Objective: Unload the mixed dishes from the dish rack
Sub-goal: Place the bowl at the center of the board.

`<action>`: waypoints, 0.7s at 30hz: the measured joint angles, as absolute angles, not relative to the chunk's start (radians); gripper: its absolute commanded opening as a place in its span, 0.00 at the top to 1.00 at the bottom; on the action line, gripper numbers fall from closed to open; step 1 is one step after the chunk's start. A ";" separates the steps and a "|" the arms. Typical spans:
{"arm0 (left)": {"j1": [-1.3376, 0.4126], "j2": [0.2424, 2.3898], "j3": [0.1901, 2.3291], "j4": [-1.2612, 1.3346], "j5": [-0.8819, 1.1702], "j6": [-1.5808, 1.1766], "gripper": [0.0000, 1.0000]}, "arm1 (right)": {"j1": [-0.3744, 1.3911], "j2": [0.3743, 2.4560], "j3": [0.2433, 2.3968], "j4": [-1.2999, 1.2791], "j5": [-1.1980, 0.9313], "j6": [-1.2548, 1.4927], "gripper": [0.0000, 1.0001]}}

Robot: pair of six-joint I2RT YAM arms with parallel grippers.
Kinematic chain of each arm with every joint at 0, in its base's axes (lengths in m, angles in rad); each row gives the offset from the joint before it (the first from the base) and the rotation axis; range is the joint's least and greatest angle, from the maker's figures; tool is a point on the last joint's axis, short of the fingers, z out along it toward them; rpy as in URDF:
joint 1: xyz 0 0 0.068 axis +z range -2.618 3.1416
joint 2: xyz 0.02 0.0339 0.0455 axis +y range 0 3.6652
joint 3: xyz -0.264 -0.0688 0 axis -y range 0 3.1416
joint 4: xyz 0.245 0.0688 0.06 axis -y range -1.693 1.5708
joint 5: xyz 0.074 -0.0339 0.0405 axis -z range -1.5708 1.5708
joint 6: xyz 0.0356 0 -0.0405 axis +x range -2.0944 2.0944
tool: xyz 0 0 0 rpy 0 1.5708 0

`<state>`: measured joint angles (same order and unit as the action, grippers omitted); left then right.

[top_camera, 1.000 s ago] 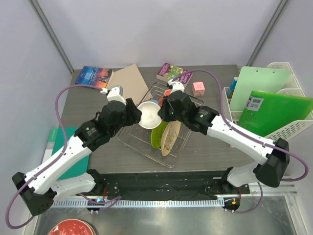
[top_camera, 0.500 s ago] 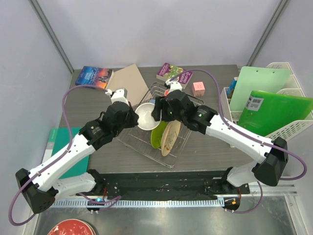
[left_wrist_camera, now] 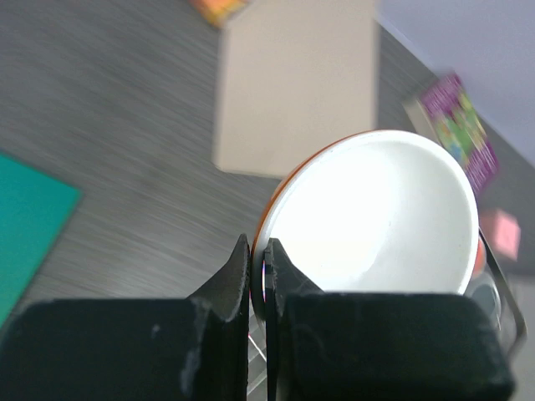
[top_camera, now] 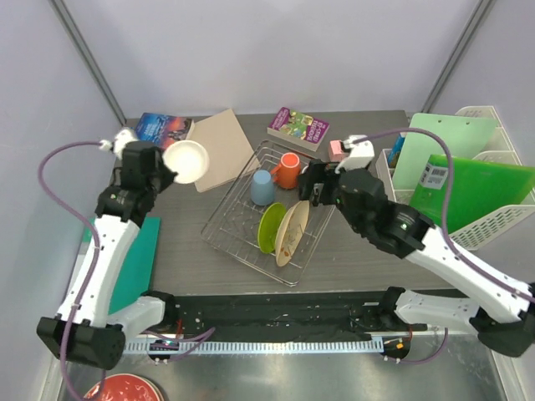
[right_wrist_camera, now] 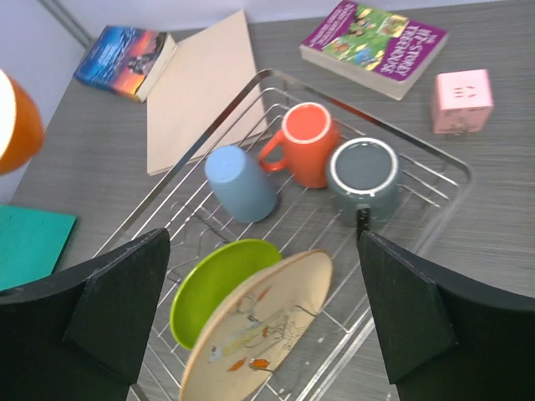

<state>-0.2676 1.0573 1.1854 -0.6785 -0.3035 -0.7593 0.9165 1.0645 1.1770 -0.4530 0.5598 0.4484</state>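
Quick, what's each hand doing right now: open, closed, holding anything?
Left hand: closed on the rim of the small white bowl.
Right hand: open, holding nothing.

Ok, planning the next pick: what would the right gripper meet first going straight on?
Likely the beige plate standing in the dish rack, though the lime green plate sits close; depth unclear.
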 measured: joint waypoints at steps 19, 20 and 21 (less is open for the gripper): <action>0.266 1.688 1.297 -0.477 -0.161 -0.854 1.00 | 0.908 0.776 0.878 -0.442 0.596 0.416 0.03; 0.273 1.732 1.312 -0.461 -0.146 -0.849 1.00 | 0.908 0.769 0.873 -0.442 0.596 0.416 0.03; 0.280 1.758 1.315 -0.448 -0.135 -0.847 1.00 | 0.908 0.763 0.869 -0.443 0.596 0.416 0.03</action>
<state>0.2798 1.7584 1.3151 -0.4480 -0.1349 -0.8467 0.9081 0.7628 0.8692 -0.4435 0.5961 0.4160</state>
